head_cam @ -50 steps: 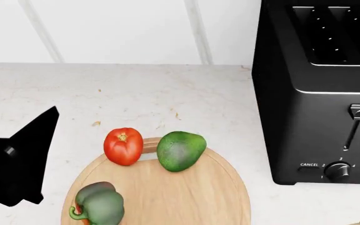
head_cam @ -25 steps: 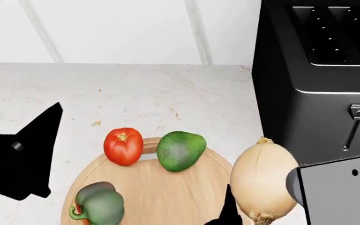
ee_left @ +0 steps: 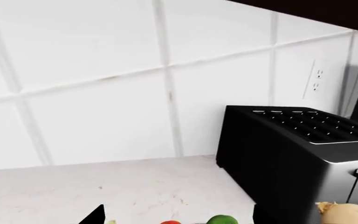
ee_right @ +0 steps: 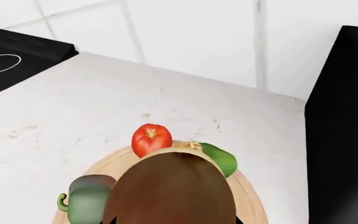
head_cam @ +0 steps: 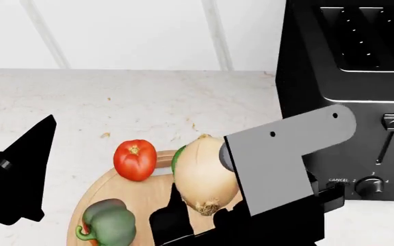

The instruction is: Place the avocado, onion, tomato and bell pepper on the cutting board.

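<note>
Onion [head_cam: 204, 173] clamped in my right gripper [head_cam: 207, 218] above cutting board [head_cam: 135, 205]. Risk: dropped high, it knocks avocado [ee_right: 221, 157] or rolls off. Left gripper [head_cam: 12, 179]: empty.

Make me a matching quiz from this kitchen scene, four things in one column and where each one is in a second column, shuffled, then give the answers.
Things:
1. onion
2. tomato
3. bell pepper
4. toaster

Places:
A. on the cutting board's far edge, by the avocado
B. on the counter, right of the board
C. held in the right pincer, above the board
D. on the board's near left part

Pairs: 1-C, 2-A, 3-D, 4-B
</note>
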